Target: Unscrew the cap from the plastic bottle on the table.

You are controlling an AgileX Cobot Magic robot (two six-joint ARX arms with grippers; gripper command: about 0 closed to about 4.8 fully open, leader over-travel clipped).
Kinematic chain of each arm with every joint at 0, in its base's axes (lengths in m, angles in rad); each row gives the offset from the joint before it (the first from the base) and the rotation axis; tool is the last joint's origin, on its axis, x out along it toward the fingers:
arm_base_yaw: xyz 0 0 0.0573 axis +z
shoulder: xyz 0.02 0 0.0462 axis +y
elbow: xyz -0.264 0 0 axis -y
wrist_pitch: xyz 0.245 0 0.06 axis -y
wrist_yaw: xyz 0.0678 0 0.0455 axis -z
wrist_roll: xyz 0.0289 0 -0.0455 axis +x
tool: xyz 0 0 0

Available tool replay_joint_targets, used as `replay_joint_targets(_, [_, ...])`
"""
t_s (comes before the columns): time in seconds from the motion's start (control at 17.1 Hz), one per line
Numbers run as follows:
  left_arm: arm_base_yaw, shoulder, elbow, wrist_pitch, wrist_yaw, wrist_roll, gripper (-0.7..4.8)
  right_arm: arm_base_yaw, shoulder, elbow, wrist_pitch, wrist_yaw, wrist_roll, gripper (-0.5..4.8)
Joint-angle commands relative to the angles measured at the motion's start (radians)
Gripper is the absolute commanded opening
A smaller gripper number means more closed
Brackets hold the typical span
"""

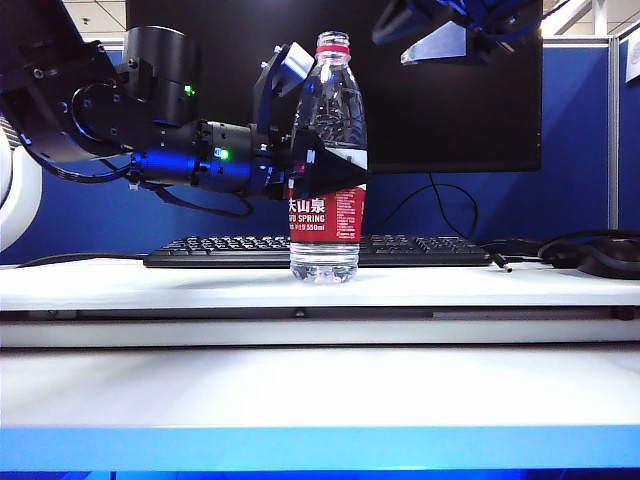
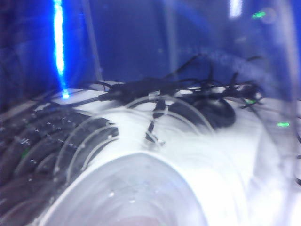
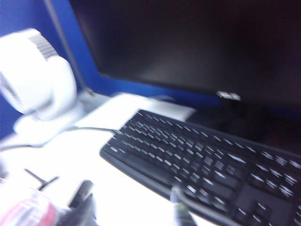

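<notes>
1. Bottle status: the plastic bottle [image 1: 326,160] stands upright on the table [image 1: 200,285], just in front of the keyboard [image 1: 230,250].
2. Cap status: the cap [image 1: 333,42] appears off the neck; removal is judged done.
3. Left gripper [image 1: 318,165]: clamped around the bottle's mid-body, steadying it.
4. Right gripper [image 1: 440,40]: above and to the right of the neck, apart from it; jaws partly open; whether they are moving cannot be told.
5. Remaining, by judgement: let go of the opened bottle with the left gripper.
</notes>
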Motion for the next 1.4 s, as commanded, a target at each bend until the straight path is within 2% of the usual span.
replay_joint_targets(0.06, [0.001,0.003,-0.004,-0.024,-0.012,0.01,2.08,0.002,-0.006,0.003,-0.086,0.029,-0.016,1.56])
replay_joint_targets(0.17, [0.001,0.003,-0.004,-0.021,-0.012,0.003,2.08,0.002,-0.006,0.003,-0.145,0.025,-0.044,-0.04])
replay_joint_targets(0.35, [0.001,0.003,-0.004,-0.022,-0.011,-0.01,2.08,0.002,-0.006,0.003,-0.212,0.026,-0.084,-0.05])
replay_joint_targets(0.64, [0.001,0.003,-0.004,-0.023,0.026,-0.045,2.08,0.002,-0.006,0.003,-0.234,0.023,-0.089,-0.05])
replay_joint_targets(1.22, [0.001,0.003,-0.004,-0.02,0.026,-0.036,2.17,0.002,-0.006,0.003,-0.241,0.0,-0.092,-0.05])
replay_joint_targets(1.4, [0.001,0.003,-0.004,-0.021,0.026,-0.026,2.57,0.002,-0.006,0.003,-0.24,0.0,-0.092,-0.05])
